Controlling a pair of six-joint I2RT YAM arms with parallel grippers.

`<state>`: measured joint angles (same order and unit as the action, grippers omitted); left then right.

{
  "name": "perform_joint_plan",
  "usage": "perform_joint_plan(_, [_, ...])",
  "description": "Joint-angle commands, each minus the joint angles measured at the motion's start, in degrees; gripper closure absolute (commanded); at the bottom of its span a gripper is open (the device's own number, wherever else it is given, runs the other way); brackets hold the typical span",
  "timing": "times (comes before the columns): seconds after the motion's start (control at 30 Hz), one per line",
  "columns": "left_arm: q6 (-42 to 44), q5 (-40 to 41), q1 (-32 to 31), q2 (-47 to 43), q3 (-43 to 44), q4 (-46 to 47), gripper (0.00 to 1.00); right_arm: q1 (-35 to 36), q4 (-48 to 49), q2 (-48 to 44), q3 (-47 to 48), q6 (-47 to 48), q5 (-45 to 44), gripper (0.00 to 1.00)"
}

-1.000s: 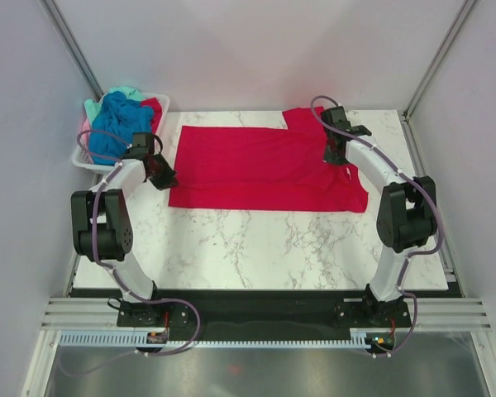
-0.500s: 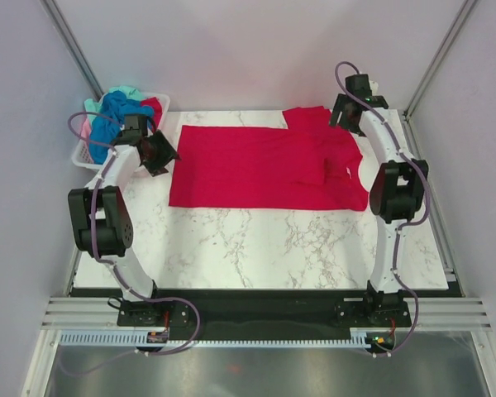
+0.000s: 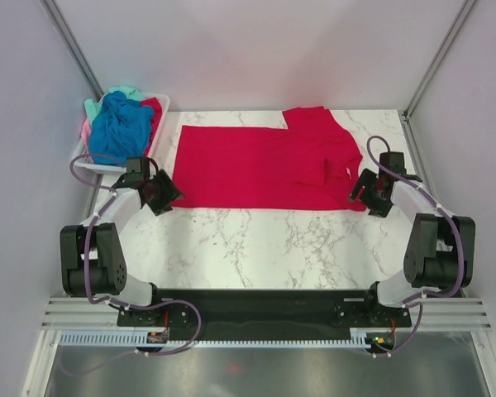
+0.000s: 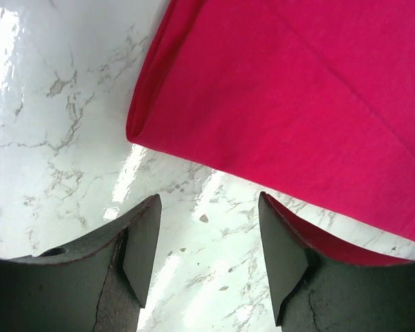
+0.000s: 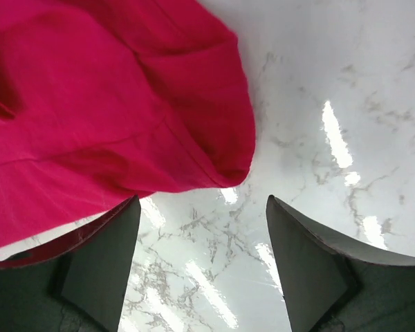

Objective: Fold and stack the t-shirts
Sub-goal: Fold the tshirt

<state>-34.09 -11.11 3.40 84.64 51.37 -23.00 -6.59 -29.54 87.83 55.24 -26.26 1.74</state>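
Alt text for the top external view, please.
A crimson t-shirt lies partly folded across the far half of a marble table, with the left hand open at its near-left corner and the right hand open at its near-right corner. A white basket of crumpled shirts sits at the far left.

White marble table [image 3: 256, 248]: crimson t-shirt [image 3: 256, 165] spread flat at far side; white basket [image 3: 162, 114] at far-left corner.

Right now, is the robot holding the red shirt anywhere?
No, nothing is held. The left gripper and right gripper are both open and empty, at the near corners of the red shirt.
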Motion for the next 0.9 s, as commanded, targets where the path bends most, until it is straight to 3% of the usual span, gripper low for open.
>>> perform_joint_plan(0.0, [-1.6, -1.0, 0.1, -0.9, -2.0, 7.1, 0.35, -1.1, 7.9, -0.9, -2.6, -0.5, 5.7, 0.19])
perform_joint_plan(0.37, [-6.4, 3.3, 0.2, 3.3, -5.8, 13.9, 0.36, -5.4, 13.3, 5.9, -4.3, 0.2, 6.6, 0.4])
perform_joint_plan(0.47, [-8.1, 3.1, 0.1, 4.7, -7.3, 17.1, 0.37, -6.6, 14.6, 7.0, -4.5, 0.0, 7.8, 0.6])
perform_joint_plan(0.67, [-9.0, 7.0, 0.0, 6.9, -8.2, 17.6, 0.42, -7.4, 15.7, 8.9, -5.0, 0.2, 9.1, 0.82])
perform_joint_plan(0.77, [-8.9, 7.5, -0.1, 8.3, -7.3, 19.0, 0.68, -7.5, 16.6, 9.7, -5.2, 0.1, 9.3, 0.98])
perform_joint_plan(0.8, [-8.9, 7.4, -0.1, 9.0, -7.0, 19.5, 0.89, -7.5, 16.6, 10.0, -5.2, 0.1, 9.3, 1.0])
perform_joint_plan(0.83, [-8.9, 6.0, -0.1, 10.0, -6.6, 20.2, 0.98, -7.6, 16.6, 10.2, -5.2, 0.1, 9.3, 1.0])
perform_joint_plan(0.87, [-8.9, 5.3, 0.0, 10.3, -6.0, 20.5, 0.98, -7.6, 16.4, 10.1, -5.2, -0.1, 9.2, 1.0])
